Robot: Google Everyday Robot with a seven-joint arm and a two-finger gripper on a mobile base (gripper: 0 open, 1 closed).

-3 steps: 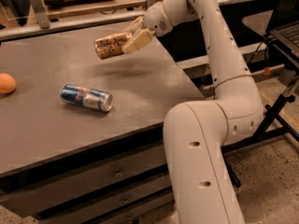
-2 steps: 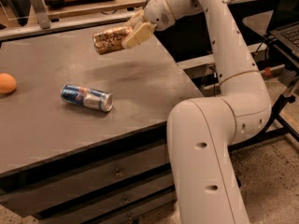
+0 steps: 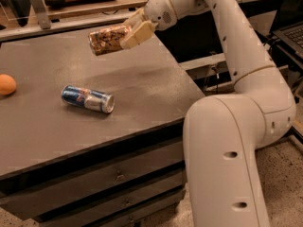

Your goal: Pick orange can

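The orange can (image 3: 108, 39) is a speckled orange-gold drink can with silver ends. It hangs on its side in the air, well above the grey table (image 3: 156, 89), near the table's far edge. My gripper (image 3: 132, 30) is shut on the can's right end, its tan fingers (image 3: 138, 34) clamped around it. The white arm reaches in from the right, over the table's right side.
A blue-and-silver can (image 3: 88, 99) lies on its side on the table, left of centre. An orange ball (image 3: 7, 85) rests at the table's left edge. Drawers (image 3: 118, 176) run below the table front. A shelf and dark equipment stand behind and to the right.
The gripper has lifted the orange can a little higher and slightly left. The blue can and the ball have not moved.
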